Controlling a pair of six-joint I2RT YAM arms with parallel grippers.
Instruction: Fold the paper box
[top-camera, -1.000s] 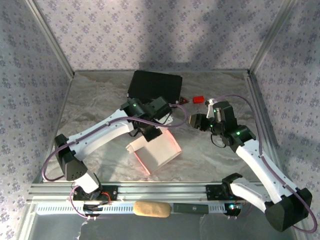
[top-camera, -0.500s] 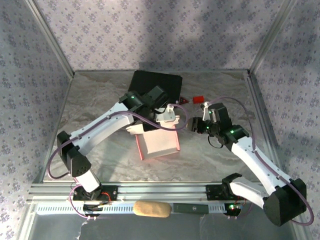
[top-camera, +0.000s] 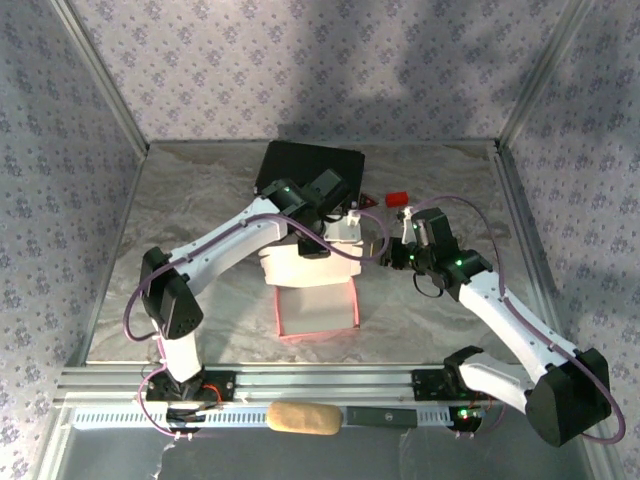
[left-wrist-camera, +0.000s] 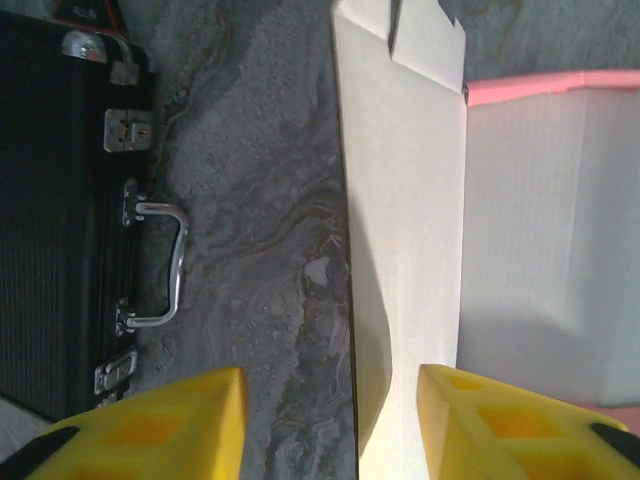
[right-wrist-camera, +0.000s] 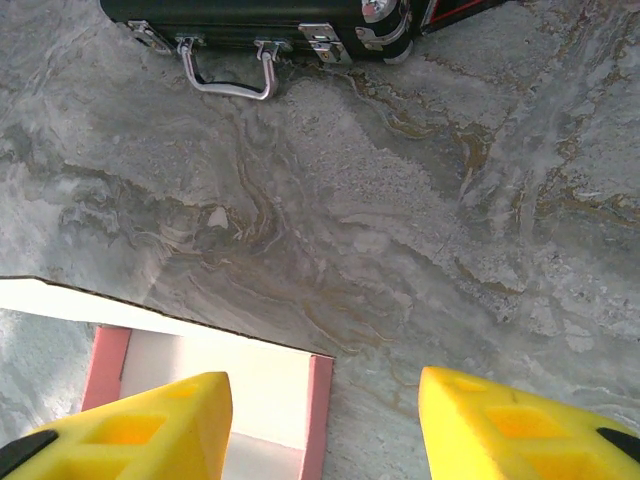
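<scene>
Desk (top-camera: 200, 230) first: its smooth marbled top gives thin card nothing to brace against, so a sideways nudge would likely slide the whole piece rather than crease it. Beyond both sets of jaws lies the black case (top-camera: 310, 168), handle and latches facing them. A push away from the arms could jam the card against it.

The paper box (top-camera: 318, 300) sits directly beneath the left jaws and just to the left of the right jaws. It is an open pink tray, paler inside, with one long pale flap (left-wrist-camera: 405, 200) lying well below the left jaws. Those jaws stand about half open and clamp nothing: bare desk shows between one finger (left-wrist-camera: 150, 420) and the flap, while the other finger is well above it. Unheld, the flap may spring back or flop outward, and closing off-line could crumple it.

The right jaws are likewise half open and empty, hovering over bare desk with the box's corner (right-wrist-camera: 318, 400) beside one finger. Descending there could crush that wall. The red block (top-camera: 398, 198), beyond the right jaws, is well apart and little risk.
</scene>
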